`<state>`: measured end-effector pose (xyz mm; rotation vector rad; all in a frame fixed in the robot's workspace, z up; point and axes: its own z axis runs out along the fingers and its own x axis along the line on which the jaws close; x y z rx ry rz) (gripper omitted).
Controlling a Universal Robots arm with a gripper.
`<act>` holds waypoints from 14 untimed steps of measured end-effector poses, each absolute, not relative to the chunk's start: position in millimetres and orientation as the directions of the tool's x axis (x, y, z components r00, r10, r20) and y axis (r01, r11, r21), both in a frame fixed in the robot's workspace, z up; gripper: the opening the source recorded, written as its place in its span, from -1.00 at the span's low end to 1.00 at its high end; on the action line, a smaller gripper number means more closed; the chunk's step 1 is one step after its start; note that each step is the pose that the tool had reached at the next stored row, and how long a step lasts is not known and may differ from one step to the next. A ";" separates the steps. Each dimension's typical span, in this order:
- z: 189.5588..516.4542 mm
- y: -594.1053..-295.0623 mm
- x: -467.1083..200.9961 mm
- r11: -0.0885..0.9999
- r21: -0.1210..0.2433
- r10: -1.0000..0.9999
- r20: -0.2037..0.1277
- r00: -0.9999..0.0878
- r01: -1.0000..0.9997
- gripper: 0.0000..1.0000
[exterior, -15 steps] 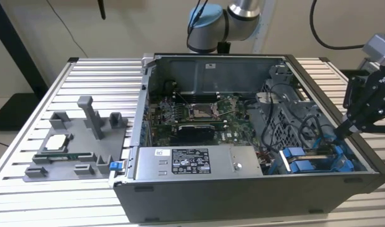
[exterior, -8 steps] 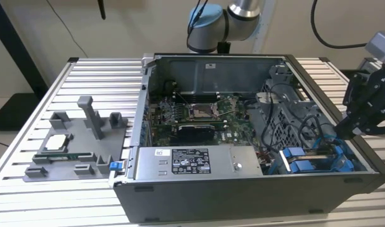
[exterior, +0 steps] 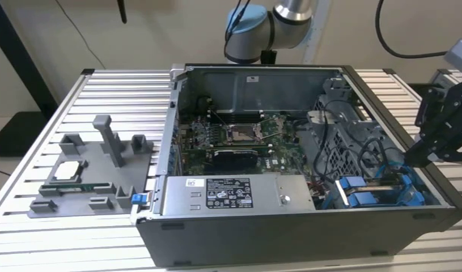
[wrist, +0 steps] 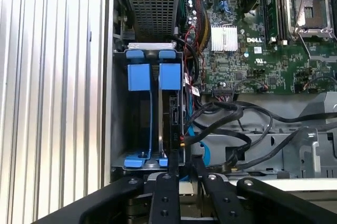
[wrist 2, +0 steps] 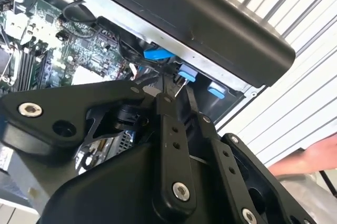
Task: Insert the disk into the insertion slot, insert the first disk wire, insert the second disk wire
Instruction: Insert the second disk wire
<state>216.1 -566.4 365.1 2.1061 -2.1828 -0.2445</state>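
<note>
Gripper (wrist: 181, 167) is right under the lens in both wrist views, its black linkages in front and its tip at the near end of the insertion slot (wrist: 167, 54). The claw is spread, not pinching anything. First wrist view looks straight down the cage: disk (wrist: 171, 121) stands edge-on in the bay next to the cables, blue tabs (wrist: 169, 76) at the far end, and the neighbouring bay is dark. Black cable bundle (wrist: 226, 124) and a blue cable (wrist: 203, 153) run just beside the disk, touching the cage wall. Can't see if either is plugged in. Second wrist view adds the case's black outer wall (wrist 2: 221, 23) from above, with blue tabs (wrist 2: 187, 72) just past the tip. Exterior view gives the layout: gripper (exterior: 414, 158) hangs over the cage in the case's near corner on the exterior view's right. Labelled power-supply box (exterior: 231, 195) sits beside the cage and the motherboard (exterior: 238, 139) lies further in. Grey fixture tray (exterior: 87, 181), well apart on the slatted table (exterior: 124, 79) at the exterior view's left, carries a processor chip (exterior: 68, 170).
</note>
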 end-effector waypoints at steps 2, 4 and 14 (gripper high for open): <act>364.7 -565.5 217.6 0.027 0.183 -0.999 -0.041 -0.036 -0.983 1.00; 364.4 -564.4 218.6 0.025 0.183 -0.999 -0.042 -0.033 -0.983 1.00; 360.5 -561.3 219.8 0.010 0.183 -0.998 -0.052 -0.020 -0.983 1.00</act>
